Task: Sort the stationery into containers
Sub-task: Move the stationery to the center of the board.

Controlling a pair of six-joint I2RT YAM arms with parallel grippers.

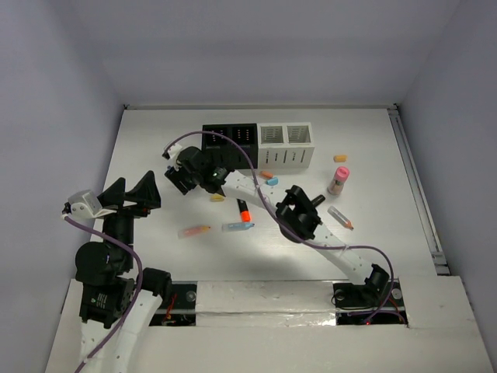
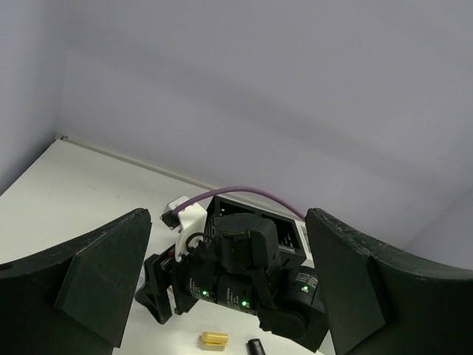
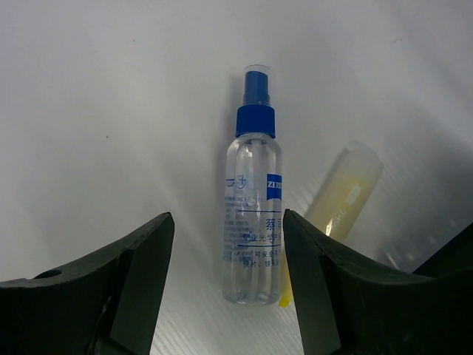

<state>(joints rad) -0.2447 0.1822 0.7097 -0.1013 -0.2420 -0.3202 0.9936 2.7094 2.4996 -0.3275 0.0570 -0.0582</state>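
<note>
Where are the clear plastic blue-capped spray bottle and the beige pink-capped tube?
clear plastic blue-capped spray bottle [image 3: 253,222]: right wrist view, labelled body.
beige pink-capped tube [image 1: 337,185]: top external view, beige body.

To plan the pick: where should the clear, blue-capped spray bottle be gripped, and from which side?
I would take the clear, blue-capped spray bottle from above, across its round body near the shoulder: it lies flat, and the translucent yellow pen crowds its base.
</note>
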